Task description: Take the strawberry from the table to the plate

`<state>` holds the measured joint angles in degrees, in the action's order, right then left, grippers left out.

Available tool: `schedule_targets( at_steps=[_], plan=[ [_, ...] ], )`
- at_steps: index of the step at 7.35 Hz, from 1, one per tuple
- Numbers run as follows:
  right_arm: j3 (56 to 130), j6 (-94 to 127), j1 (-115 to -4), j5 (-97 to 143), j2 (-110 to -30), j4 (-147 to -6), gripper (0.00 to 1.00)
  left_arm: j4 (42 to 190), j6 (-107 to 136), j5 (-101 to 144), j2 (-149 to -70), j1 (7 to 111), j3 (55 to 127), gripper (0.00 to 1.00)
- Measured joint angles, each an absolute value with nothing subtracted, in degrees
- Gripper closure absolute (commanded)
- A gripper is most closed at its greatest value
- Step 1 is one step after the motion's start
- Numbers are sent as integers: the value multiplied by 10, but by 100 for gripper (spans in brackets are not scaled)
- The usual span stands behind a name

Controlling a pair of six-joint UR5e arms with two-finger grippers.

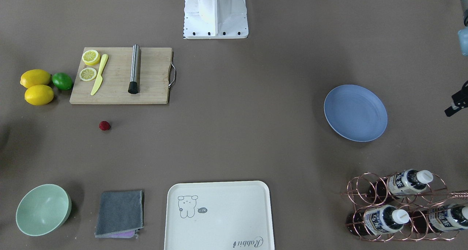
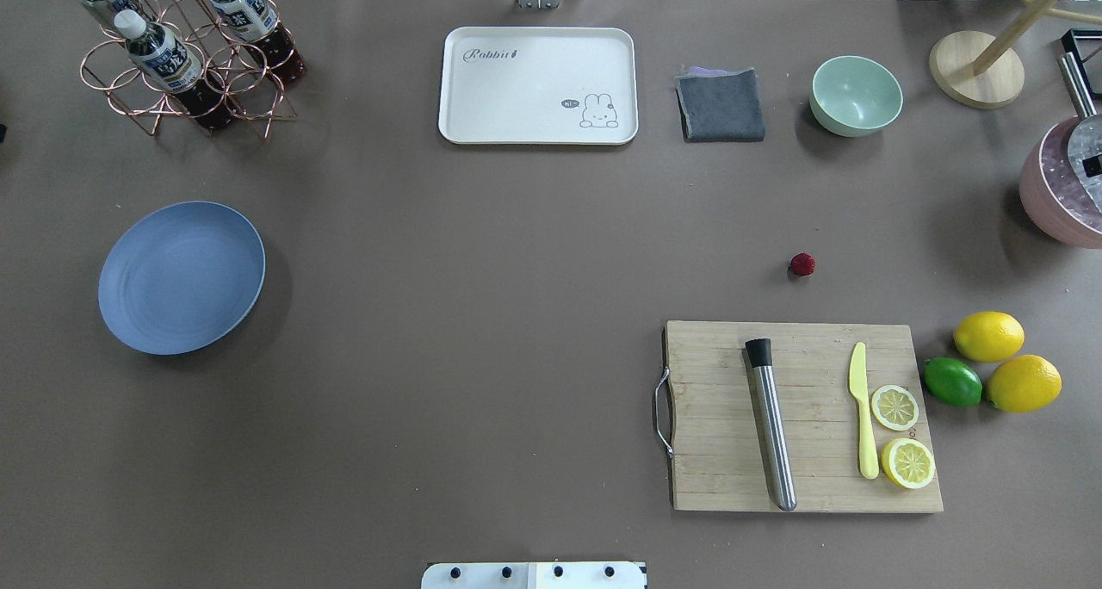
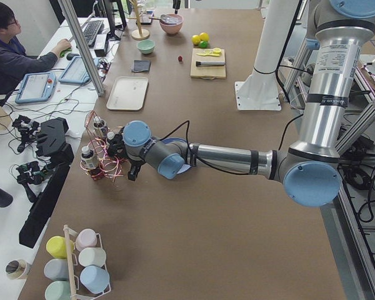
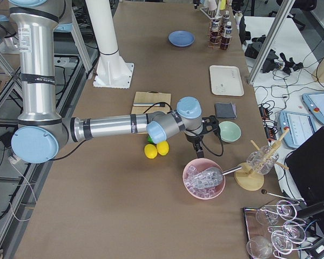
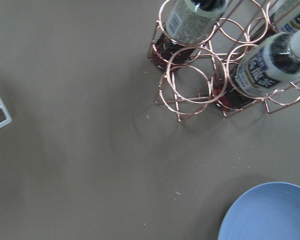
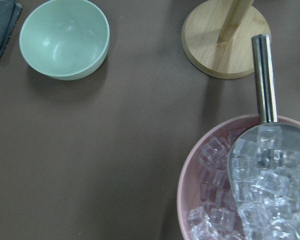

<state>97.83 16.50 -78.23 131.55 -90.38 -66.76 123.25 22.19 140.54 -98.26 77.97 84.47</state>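
We find the strawberry [image 1: 104,125] lying on the bare bench [image 1: 234,133], a little way off the long edge of the wooden cutting board [image 1: 153,74] that faces away from the robot, touching nothing. It is on the robot's right half. Two lemons [image 1: 35,78] and a lime [image 1: 62,80] sit huddled together past the board's outer end. The plate [image 1: 355,113] rests flat on the robot's left half, well apart from the berry, with most of the bench's width between them.

The left gripper [image 3: 132,170] hangs over the bench near the plate, close by the copper wire rack [image 1: 402,206] that holds the bottles [image 1: 407,182]. Its wrist camera looks down on the rack's rings and a slice of the plate's rim. We cannot tell whether it is wide or narrow.

The right gripper [image 4: 198,145] points down over the bench between the mint-green bowl [image 4: 229,131] and the pink bowl [image 2: 1046,201] of ice cubes, well apart from the strawberry. We see it only from the side, so we cannot tell how far its jaws are parted
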Motion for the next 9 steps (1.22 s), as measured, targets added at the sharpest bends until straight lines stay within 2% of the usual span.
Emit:
schedule_targets(
  at_steps=[5,9],
  plan=[
    [986,267,-690,1287,-874,-665,0,1425,405,1326,-983,641,753,3],
    [987,268,-677,1271,-866,-665,0,1483,424,1328,-975,624,728,26]
  ],
)
